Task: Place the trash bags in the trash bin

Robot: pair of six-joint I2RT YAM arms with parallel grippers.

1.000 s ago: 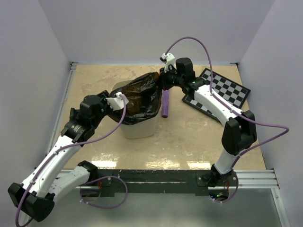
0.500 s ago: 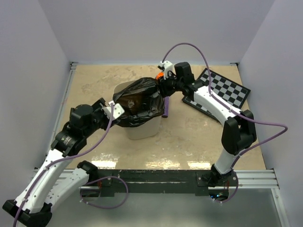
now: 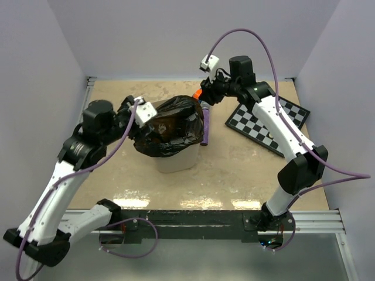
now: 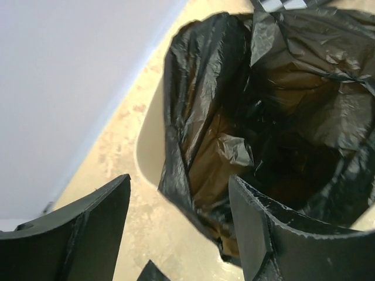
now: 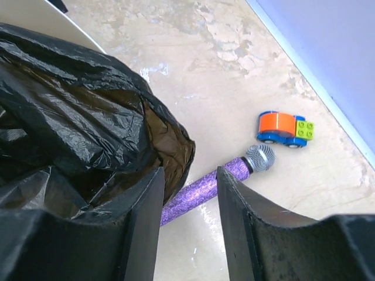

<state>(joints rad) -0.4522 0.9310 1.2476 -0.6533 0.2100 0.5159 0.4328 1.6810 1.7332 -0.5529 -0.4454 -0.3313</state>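
Draping over the mouth of the trash bin (image 3: 176, 163), the trash bag (image 3: 170, 126) sat with its body sunk into the bin and its film bunched in a glossy mound above the rim. On the bin's left side a fold of film hung outside the cream wall. Judgement: the bag was mostly in, with the overhang not yet tucked, and the loose film lay where its own stiffness kept it, since nothing clamped it.

Left gripper (image 4: 179, 193): jaws wide apart, nothing between the pads. It hovered at the bin's left rim, aimed down into the bag's open throat. The overhanging fold lay just ahead of the fingertips, roughly in line with the gap. Contact could not be told from either view.

Right gripper (image 5: 190, 181): jaws apart, empty. It hung above the bin's far-right corner. The bag's edge lay beyond the fingertips, showing partly in the gap.

Through that gap a purple glittery cylinder (image 5: 202, 190) showed on the table (image 3: 234, 170), lying just beside the bin's right wall. A small toy car (image 5: 284, 130) sat beyond the bin's far-right corner. A chequered board (image 3: 266, 120) lay well to the bin's right.
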